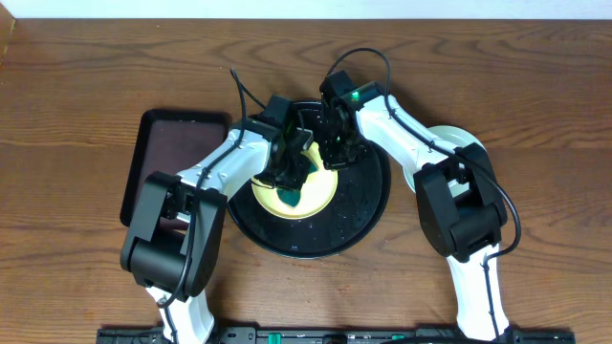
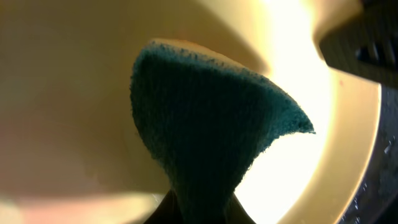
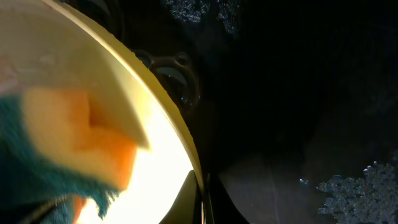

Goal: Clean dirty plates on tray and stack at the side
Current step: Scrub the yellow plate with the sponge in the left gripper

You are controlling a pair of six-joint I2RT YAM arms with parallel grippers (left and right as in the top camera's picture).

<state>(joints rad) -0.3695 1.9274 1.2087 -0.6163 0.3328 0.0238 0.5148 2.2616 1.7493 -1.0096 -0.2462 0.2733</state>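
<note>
A pale yellow plate (image 1: 323,191) lies on the round black tray (image 1: 368,205) at the table's middle. My left gripper (image 1: 287,177) is shut on a sponge (image 1: 293,199) with a green scouring face, which is pressed onto the plate. In the left wrist view the green sponge (image 2: 211,124) fans out from the gripper (image 2: 200,211) over the yellow plate (image 2: 74,93). My right gripper (image 1: 335,158) is shut on the plate's far right rim. The right wrist view shows that rim (image 3: 171,124) pinched at the gripper (image 3: 202,199), with the sponge (image 3: 74,149) at the left.
A pale mint plate (image 1: 461,141) lies on the table at the right, partly under my right arm. A dark-brown rectangular tray (image 1: 167,143) sits at the left. Water drops (image 3: 354,186) dot the black tray (image 3: 298,93).
</note>
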